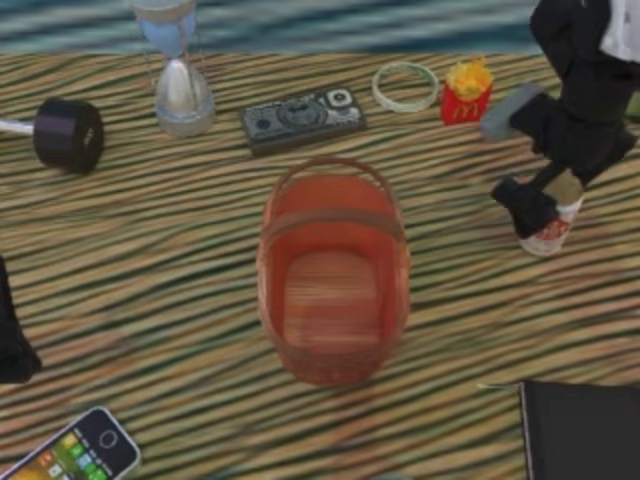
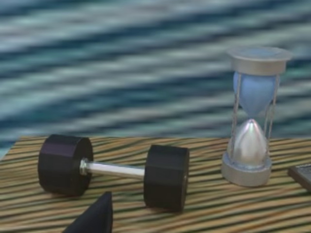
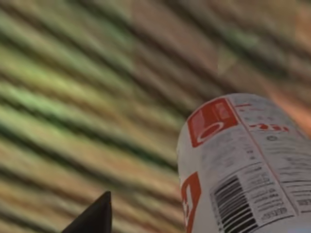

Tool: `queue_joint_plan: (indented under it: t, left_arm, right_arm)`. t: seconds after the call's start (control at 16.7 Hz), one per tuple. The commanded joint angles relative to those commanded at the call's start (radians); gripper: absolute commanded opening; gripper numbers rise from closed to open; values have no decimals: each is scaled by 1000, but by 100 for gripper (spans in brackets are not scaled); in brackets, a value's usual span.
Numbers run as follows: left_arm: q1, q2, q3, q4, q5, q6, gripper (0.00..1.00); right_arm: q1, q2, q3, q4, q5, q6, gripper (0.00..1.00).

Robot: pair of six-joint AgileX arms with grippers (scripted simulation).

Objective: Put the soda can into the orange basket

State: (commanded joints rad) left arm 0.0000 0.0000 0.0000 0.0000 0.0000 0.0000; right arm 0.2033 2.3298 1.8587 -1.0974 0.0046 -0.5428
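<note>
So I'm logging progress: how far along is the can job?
Done: right gripper has reached the soda can at the table's right side. In hand: taking hold of it. Left: carrying it into the empty orange basket. Left gripper is parked.

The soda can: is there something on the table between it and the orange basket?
Nothing visible. The soda can is at the right claw, and only bare table separates it from the orange basket. The left arm is parked at the left edge.

Right arm (image 1: 585,110): matte black, blocky segmented housings, one white panel near the upper end, grey link piece at mid-length. Right gripper (image 1: 540,205): black, chunky. Left arm (image 1: 12,340): black, rounded casing. Fingertip (image 2: 95,216): black, pointed wedge.
</note>
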Motion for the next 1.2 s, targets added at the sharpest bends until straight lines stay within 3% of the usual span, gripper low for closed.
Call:
queue_joint_plan:
  t: [0.36, 1.14, 1.2]
  left_arm:
    - [0, 0, 0, 0, 0, 0, 100]
    - [0, 0, 0, 0, 0, 0, 100]
    - [0, 0, 0, 0, 0, 0, 100]
  right_arm:
    - [1, 13, -33, 44, 0, 1, 100]
    - [1, 13, -33, 44, 0, 1, 2]
    - [1, 13, -33, 44, 0, 1, 0]
